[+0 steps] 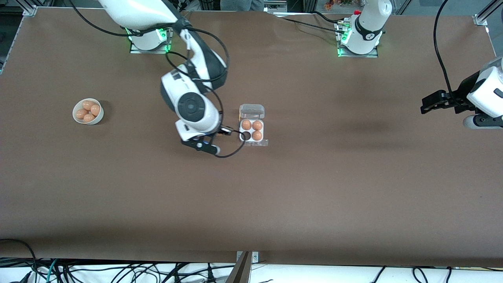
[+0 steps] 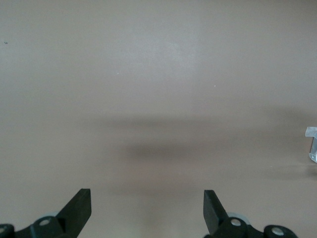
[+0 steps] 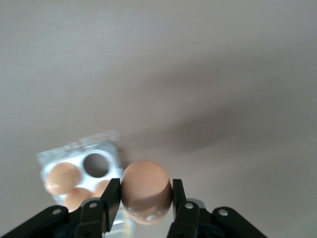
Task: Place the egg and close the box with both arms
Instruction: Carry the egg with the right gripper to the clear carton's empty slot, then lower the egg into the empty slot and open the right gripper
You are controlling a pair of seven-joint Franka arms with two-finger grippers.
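On the brown tabletop [image 1: 118, 188], at the left of the front frame, sits a round white bowl [image 1: 97, 116] holding spare eggs. Moving toward the centre, the right arm reaches down from the top of the frame, and the right gripper [image 3: 146, 210] hangs just beside the box [image 1: 252, 140], its fingers [image 3: 112, 198] clenched on the egg [image 3: 146, 190]. The egg is smooth, tan-orange and oval, pinched at its sides. The box is a small white-grey tray with its clear lid [image 1: 252, 111] lying open above it in the frame; three cells hold eggs and the lower-left cell [image 1: 246, 135] shows dark and empty. This looks like the placing step: the next move probably calls for carrying the egg over that empty cell, lowering it gently, then letting go. At the right edge of the frame the left gripper [image 2: 147, 210] waits over bare tabletop, fingers spread apart and holding nothing.
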